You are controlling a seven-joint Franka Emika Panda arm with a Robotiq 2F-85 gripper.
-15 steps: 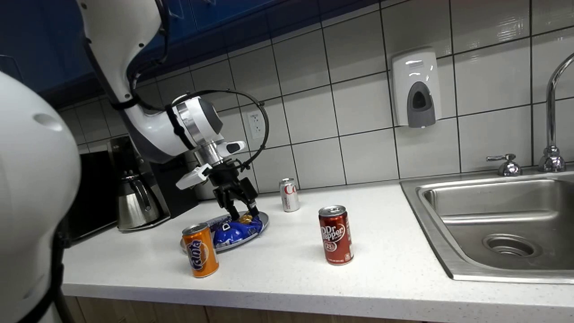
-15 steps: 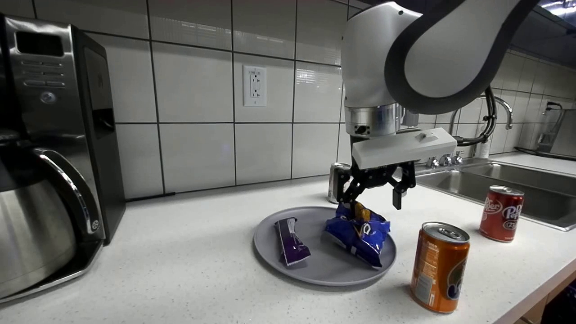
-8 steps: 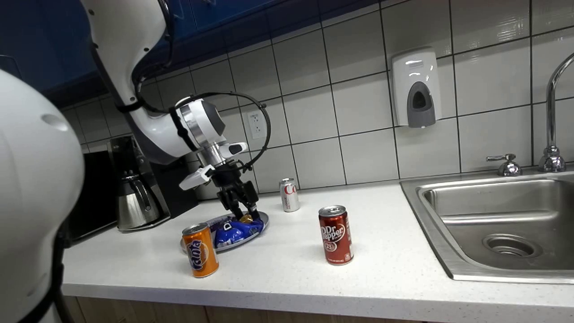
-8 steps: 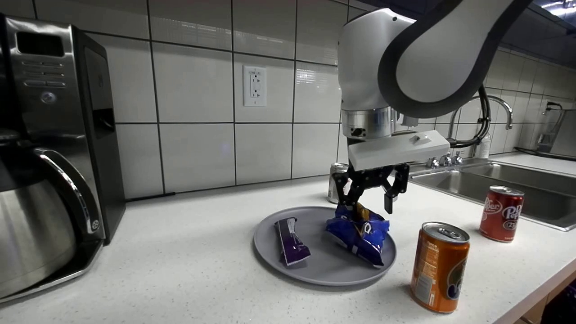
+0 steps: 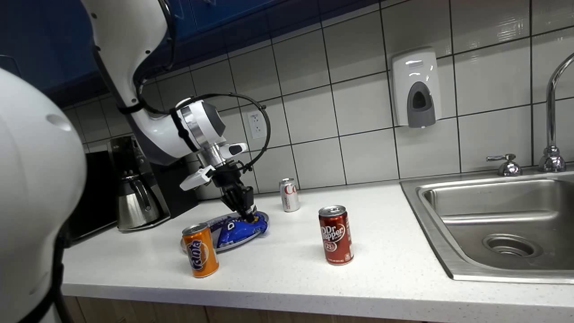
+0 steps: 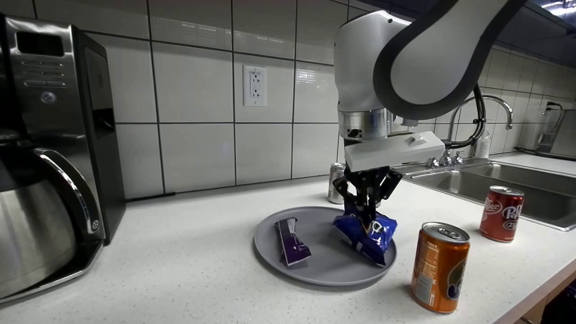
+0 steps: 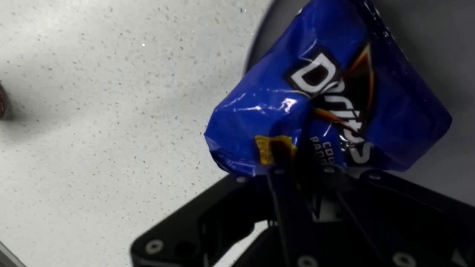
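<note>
Clamping Doritos bag point(image 7: 326, 92) in tool point(image 6: 368, 220), wrist-view lettering point(image 7: 341, 105) slanting downward, long axis unclear

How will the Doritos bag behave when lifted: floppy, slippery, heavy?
Likely floppy: the bag creases where the gripper pinches it, so its wide end may sag or swing. Perhaps somewhat slippery: its surface looks smooth and glossy. Probably light for its size, as it looks puffed out, though what's inside is hidden.

Free counter point(image 6: 193, 256) between coffeemaker point(image 6: 101, 144) and plate point(image 6: 317, 269) — orange can point(image 6: 440, 267) near plate
</note>
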